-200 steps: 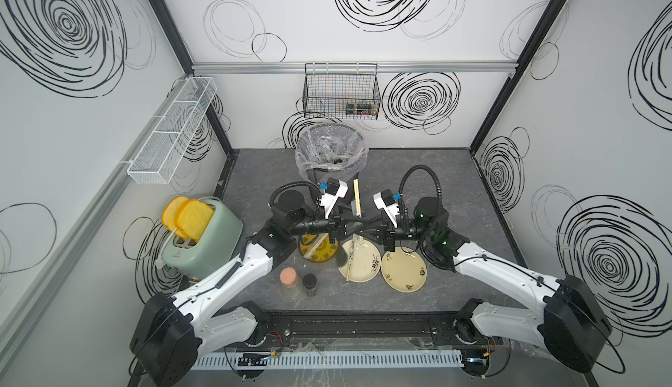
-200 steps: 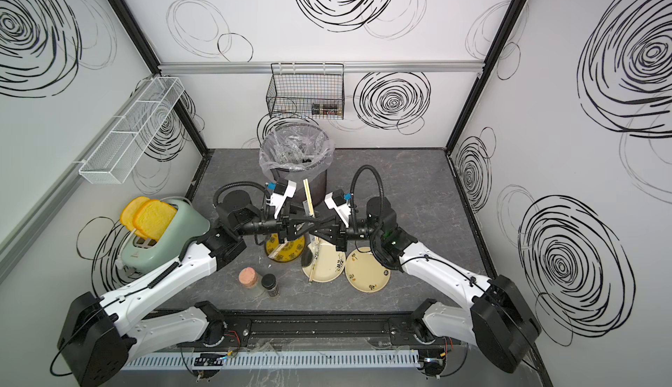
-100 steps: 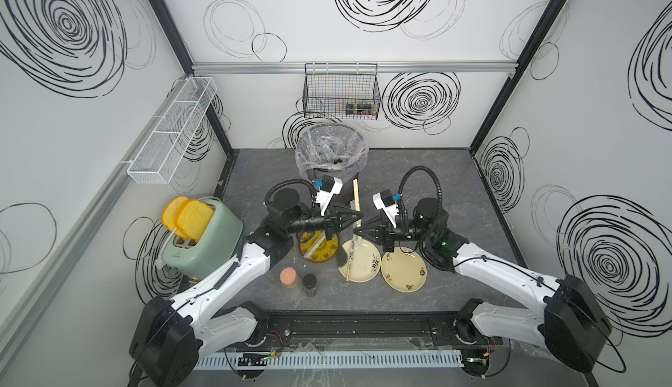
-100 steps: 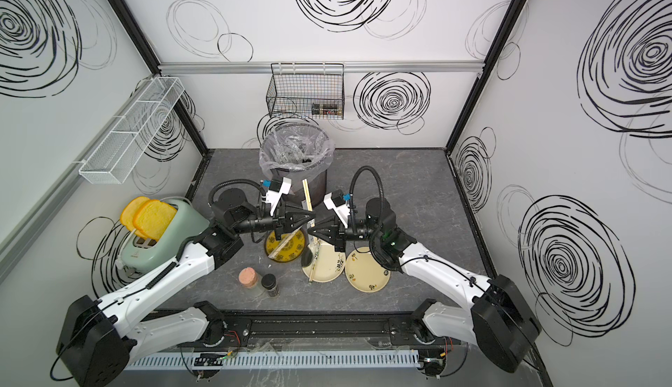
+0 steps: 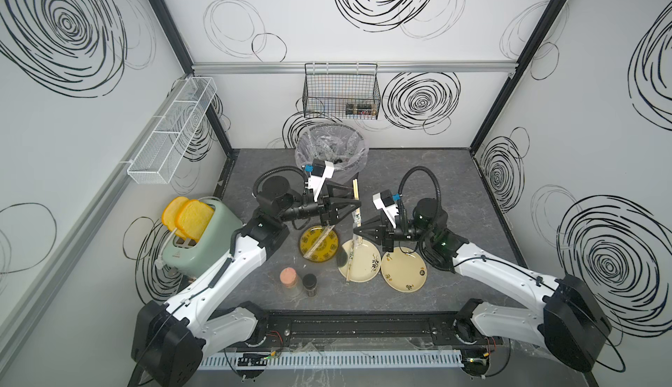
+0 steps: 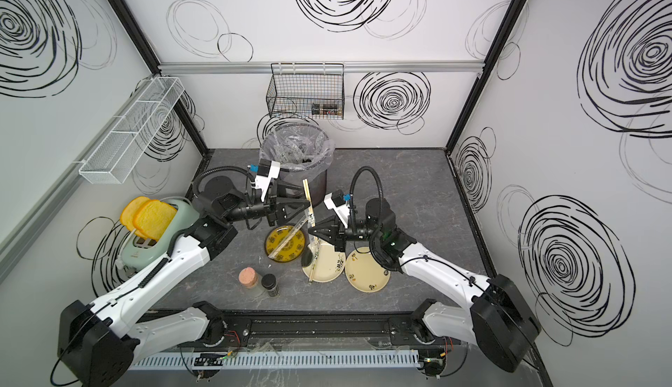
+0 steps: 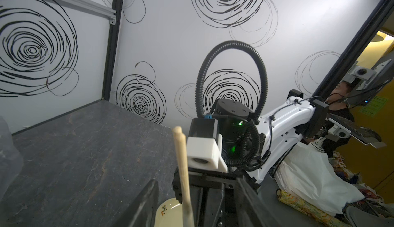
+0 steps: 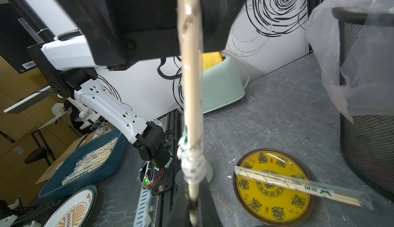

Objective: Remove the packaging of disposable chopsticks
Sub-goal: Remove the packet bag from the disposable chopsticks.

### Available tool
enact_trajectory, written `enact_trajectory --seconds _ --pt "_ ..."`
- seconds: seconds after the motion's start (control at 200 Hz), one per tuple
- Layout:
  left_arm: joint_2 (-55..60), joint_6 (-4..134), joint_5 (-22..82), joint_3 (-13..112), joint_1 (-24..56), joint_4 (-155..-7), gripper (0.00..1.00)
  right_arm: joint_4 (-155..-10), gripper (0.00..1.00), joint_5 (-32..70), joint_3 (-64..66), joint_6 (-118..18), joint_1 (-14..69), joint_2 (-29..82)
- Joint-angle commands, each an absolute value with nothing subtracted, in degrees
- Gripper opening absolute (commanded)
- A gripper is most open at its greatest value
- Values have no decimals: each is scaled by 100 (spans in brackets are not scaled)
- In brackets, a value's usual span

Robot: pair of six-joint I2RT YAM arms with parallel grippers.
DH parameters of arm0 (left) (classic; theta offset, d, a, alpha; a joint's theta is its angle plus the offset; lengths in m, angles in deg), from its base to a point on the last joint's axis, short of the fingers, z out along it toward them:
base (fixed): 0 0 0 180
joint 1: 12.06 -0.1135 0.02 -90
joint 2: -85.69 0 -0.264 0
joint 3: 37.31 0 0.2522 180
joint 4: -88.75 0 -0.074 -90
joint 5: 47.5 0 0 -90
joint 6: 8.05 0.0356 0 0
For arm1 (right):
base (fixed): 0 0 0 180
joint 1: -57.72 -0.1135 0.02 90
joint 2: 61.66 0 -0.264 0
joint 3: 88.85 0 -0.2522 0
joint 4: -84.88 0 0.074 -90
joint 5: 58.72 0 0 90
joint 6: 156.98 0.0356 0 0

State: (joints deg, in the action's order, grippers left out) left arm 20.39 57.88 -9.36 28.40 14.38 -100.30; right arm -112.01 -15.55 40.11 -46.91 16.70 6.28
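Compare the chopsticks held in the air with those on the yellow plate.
The held pair stands roughly upright, clamped low by the right gripper; the plate pair lies flat on the yellow plate. The held pair's sleeve is bunched near that gripper, wood bare above; the plate pair's sleeve covers it fully. Both are pale wood.

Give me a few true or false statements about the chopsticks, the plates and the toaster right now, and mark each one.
1. The right gripper has its jaws shut on a pale wooden chopstick pair. True.
2. The left gripper clamps that pair too. False: its jaws stand open, with the pair between them.
3. The yellow patterned plate carries another chopstick pair inside a clear plastic sleeve. True.
4. The mint-green toaster is empty. False: two yellow toast slices stick out of it.
5. The cream plate nearest the right arm holds nothing. True.
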Motion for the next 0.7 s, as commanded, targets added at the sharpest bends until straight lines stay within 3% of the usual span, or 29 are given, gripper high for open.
enact_trajectory --seconds 0.0,0.2,0.4,0.695 --pt "1860 5778 -1118 3059 1399 -10118 55 -11309 0 -1505 4056 -4756 1632 646" --pt "1810 5774 -1130 2920 1466 -10233 31 -11300 0 -1487 4039 -4773 1635 637" --pt "1876 5556 -1072 2627 1523 -10346 16 -11310 0 -1461 3965 -4773 1637 665" --pt "1950 5384 -934 2123 1727 -10697 10 -11318 0 -1433 3788 -4760 1638 674"
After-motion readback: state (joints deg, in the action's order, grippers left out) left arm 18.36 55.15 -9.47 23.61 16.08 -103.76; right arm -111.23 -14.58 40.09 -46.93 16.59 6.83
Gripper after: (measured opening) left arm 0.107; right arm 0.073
